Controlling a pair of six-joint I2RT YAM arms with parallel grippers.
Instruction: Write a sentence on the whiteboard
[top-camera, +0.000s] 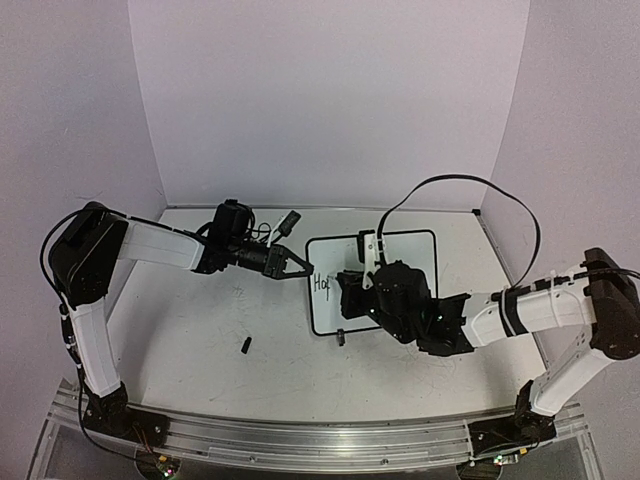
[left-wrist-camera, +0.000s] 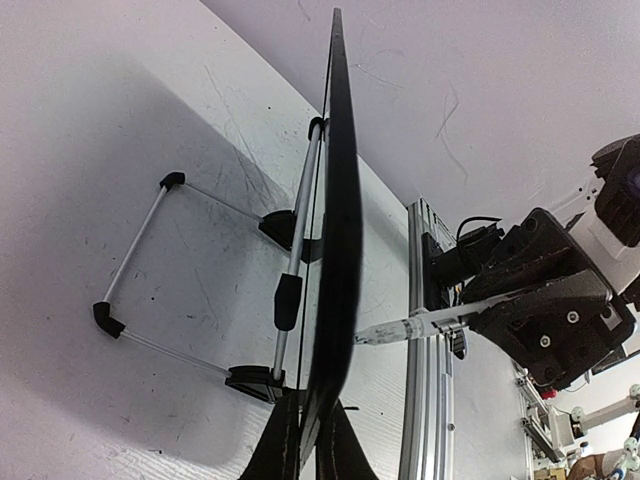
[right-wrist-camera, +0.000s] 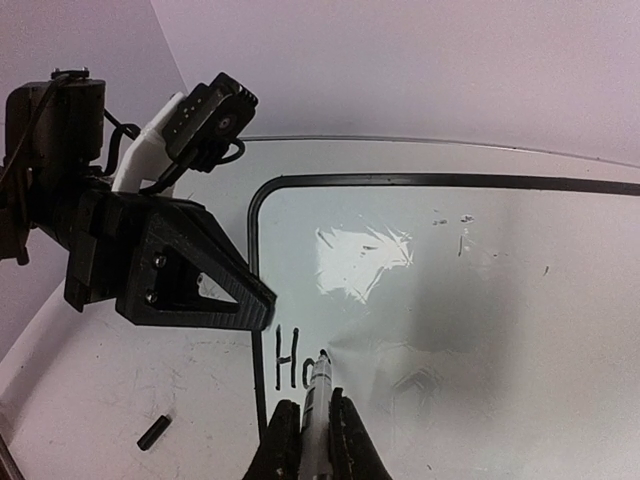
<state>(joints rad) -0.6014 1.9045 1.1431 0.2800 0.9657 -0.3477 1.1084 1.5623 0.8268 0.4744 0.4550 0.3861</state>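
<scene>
Pinching the left edge of the whiteboard with the left end effector, fingers shut tight on the frame. Propped tilted on its stand, mid-worktop, slightly right of centre. Clamping a marker in the right end effector, tip against the board beside the first letters of the sentence. Could push the board back or skew it by pressing too hard. Could smear fresh ink by dragging fingers across. Could clip the left end effector, so near the writing.

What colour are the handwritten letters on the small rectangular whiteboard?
Black handwritten letters, clearest in right wrist view.
</scene>
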